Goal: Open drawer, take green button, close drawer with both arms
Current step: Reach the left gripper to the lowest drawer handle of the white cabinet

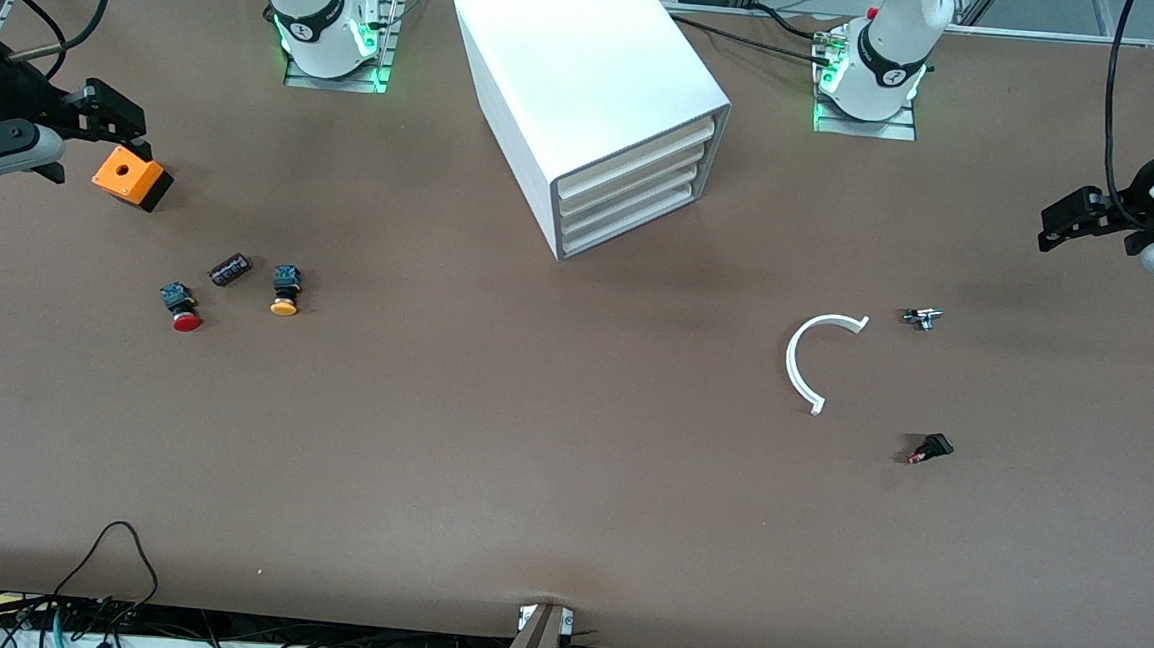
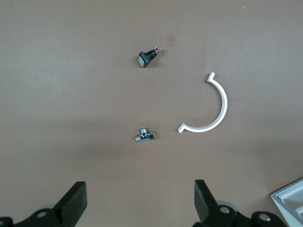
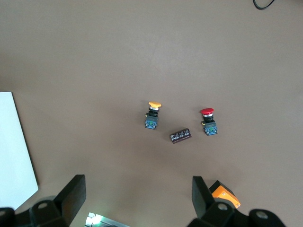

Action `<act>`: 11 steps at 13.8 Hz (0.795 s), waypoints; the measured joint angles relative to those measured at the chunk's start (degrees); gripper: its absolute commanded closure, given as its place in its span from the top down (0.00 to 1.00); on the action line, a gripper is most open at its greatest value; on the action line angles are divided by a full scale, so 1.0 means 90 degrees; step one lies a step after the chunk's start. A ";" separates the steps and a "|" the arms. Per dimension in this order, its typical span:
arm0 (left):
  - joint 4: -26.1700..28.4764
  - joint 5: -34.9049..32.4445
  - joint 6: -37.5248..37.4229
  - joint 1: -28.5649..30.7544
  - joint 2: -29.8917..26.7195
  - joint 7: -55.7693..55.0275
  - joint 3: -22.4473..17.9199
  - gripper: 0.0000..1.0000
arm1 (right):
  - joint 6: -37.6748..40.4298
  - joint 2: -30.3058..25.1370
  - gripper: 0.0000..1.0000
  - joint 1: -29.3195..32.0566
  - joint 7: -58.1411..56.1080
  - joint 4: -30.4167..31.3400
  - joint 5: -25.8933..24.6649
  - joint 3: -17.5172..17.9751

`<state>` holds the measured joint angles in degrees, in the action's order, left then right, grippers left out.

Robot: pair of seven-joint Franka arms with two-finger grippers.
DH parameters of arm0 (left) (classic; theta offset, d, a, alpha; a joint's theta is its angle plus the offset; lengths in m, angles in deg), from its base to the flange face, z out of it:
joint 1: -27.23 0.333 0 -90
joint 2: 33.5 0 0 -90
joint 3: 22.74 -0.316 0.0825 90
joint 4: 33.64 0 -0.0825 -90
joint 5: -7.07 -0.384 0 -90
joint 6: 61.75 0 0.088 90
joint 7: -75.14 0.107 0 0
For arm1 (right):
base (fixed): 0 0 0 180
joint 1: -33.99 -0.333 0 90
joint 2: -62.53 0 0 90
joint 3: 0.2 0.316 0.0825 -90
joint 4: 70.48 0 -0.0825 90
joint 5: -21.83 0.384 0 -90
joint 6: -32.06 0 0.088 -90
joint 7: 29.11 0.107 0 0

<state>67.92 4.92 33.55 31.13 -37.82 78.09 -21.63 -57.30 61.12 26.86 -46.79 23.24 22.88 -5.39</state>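
Front view, drawer (image 1: 633, 221) closed — tools apart

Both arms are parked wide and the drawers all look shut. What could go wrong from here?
1. The drawer is the lowest of four close-set fronts; an open left gripper or right gripper could catch the front above instead.
2. No green button shows, but a red button and a yellow-orange button lie out: the wrong one may get picked.
3. A pull may slide the cabinet.

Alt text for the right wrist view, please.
Open right gripper hangs over brown table, above a yellow-orange-capped push button, a small dark ribbed cylinder and a red-capped push button. An orange box shows beside one jaw.
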 measured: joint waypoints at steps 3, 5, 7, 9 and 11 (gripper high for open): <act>-0.0120 0.0010 -0.0252 0.0001 0.0106 0.0530 -0.0003 1.00 | -0.0002 0.0009 0.99 0.0005 0.0000 -0.0071 0.0000 0.0000; -0.0120 0.0394 -0.0477 0.0000 0.0311 0.0697 -0.0002 1.00 | 0.0004 0.0019 0.99 0.0006 -0.0008 -0.0107 0.0000 0.0000; -0.0107 0.1136 -0.0807 0.0006 0.0717 0.0978 -0.0004 1.00 | 0.0010 0.0024 0.99 0.0006 -0.0019 -0.0109 0.0000 0.0000; -0.0105 0.1642 -0.0890 -0.0019 0.1243 0.1192 0.0006 1.00 | 0.0011 0.0028 0.99 0.0006 -0.0041 -0.0109 0.0000 0.0000; -0.0104 0.2174 -0.1054 -0.0089 0.1729 0.1289 0.0076 0.99 | 0.0012 0.0031 0.99 0.0006 -0.0180 -0.0109 0.0000 0.0000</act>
<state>66.98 24.49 24.06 30.33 -22.26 89.70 -20.95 -57.20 61.40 26.91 -48.41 22.25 22.88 -5.39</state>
